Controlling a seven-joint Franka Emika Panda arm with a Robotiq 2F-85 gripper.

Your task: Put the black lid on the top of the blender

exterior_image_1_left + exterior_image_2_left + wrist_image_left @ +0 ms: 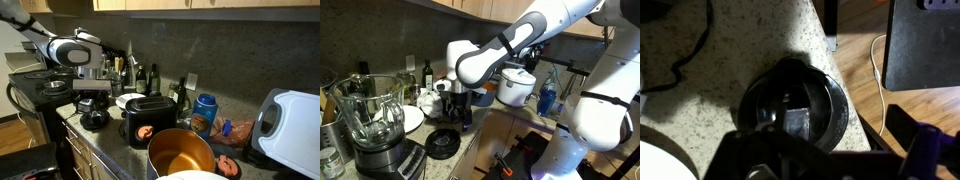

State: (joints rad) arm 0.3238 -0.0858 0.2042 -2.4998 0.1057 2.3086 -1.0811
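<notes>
Now hovering with the pincer just above the black lid, released and spread wide, gripping nothing. Looking straight down in the wrist view onto that round dark lid and its raised centre knob, with one dark finger out to the side, clear of the rim. Finding the lid flat on the speckled worktop, close to the front edge, knob up. Spotting the blender well apart from it in an exterior view: tall clear jar with a handle, upright on a squat silver-and-black base, not yet capped. Catching a white plate just beside the blender, farther back than the lid. Picking out the boxy black toaster near the lid, then a copper-coloured pot closer to the camera and a blue container behind that pot. Noting a black cord snaking over the worktop at the top of the wrist view, and a thin white cable hanging past the worktop's edge. Following the white arm down from above in both exterior views, bent over the lid. Keeping the fingertips clear of the lid.
</notes>
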